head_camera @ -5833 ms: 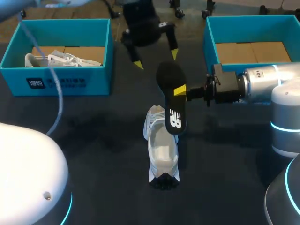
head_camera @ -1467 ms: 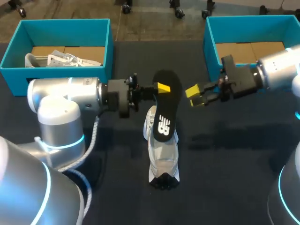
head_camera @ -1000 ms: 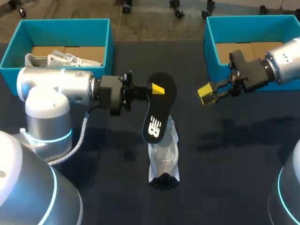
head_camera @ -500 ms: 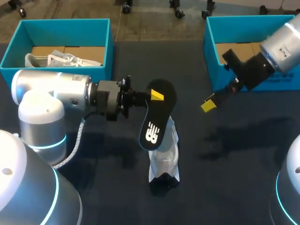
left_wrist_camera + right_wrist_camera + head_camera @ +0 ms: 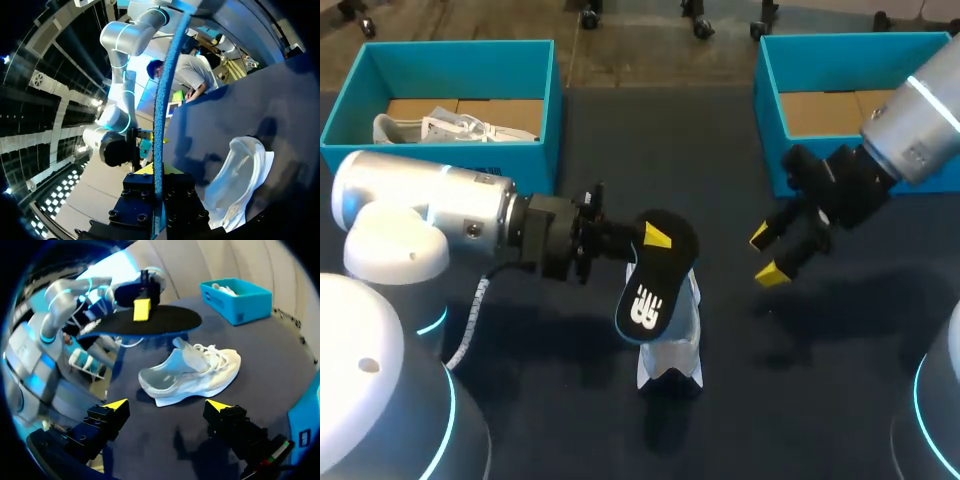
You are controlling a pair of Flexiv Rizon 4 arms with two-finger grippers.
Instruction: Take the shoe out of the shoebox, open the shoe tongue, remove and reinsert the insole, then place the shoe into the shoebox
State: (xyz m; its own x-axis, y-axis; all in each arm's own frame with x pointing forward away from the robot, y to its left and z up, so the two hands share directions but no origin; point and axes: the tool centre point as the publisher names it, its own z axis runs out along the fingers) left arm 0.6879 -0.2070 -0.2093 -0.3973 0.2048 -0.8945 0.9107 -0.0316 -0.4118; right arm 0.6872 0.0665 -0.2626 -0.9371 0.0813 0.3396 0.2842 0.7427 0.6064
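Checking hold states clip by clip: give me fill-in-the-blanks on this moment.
The left gripper is shut on the black ____.
The right gripper is ____ and holds nothing.
The white shoe rests on the dark ____.
A second shoe lies in the ____ blue box.
Missing: insole; open; table; left.
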